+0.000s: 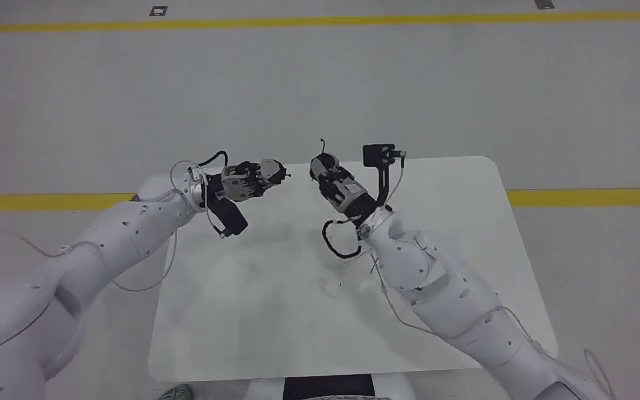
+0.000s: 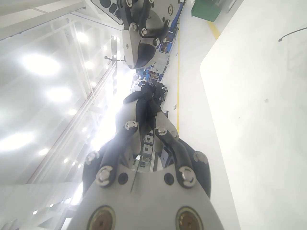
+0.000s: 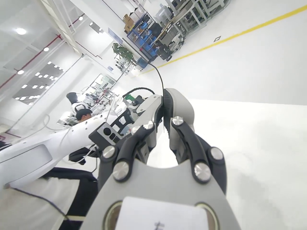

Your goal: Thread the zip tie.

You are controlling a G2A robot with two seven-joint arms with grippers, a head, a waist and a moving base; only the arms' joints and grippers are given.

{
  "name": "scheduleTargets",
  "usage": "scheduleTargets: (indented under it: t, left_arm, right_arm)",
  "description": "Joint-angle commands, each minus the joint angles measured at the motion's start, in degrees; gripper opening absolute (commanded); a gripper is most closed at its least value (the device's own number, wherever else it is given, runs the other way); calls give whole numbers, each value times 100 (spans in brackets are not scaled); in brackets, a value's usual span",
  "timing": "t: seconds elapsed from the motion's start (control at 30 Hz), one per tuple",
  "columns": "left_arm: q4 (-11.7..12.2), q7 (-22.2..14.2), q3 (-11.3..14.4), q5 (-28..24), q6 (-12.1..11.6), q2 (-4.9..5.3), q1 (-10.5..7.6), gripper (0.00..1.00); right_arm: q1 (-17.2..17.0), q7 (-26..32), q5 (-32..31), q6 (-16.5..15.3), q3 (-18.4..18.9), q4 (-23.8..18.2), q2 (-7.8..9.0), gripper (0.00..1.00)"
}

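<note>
The two arms meet over the far side of the white counter (image 1: 300, 310), in the upper middle of the top view. The right pincer (image 1: 318, 162) is squeezed tight on a thin black zip tie (image 3: 160, 77). One end of the tie curls up out of the pincer and a short bit pokes out the other side.

The left pincer (image 1: 280, 174) is just beside it, with a small gap between the two. It is pinched tight too, on a thin black strip (image 2: 137, 171) that runs back toward its wrist. It looks like a zip tie, but I cannot tell if it is part of the same one.

Both pincers are up in the air, near the counter's far edge. The counter has round corners, and a big bare part of it fills the lower half of the top view.

A yellow line (image 1: 320, 22) runs across the floor at the top of the top view. Another yellow line (image 1: 570, 197) shows on both sides of the counter.

A white sticker (image 3: 163, 214) on the right wrist has a small dark mark that I cannot read.
</note>
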Motion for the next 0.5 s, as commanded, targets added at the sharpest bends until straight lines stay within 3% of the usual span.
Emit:
scheduleTargets:
  t: [0.0, 0.3, 0.47]
  left_arm:
    - [0, 0, 0, 0, 0, 0, 0, 0]
    - [0, 0, 0, 0, 0, 0, 0, 0]
    - [0, 0, 0, 0, 0, 0, 0, 0]
  right_arm:
    - [80, -66, -226, 127, -107, 73, -50, 0]
    - [292, -224, -626, 525, -393, 226, -291, 0]
    - [315, -255, -742, 565, -407, 243, -340, 0]
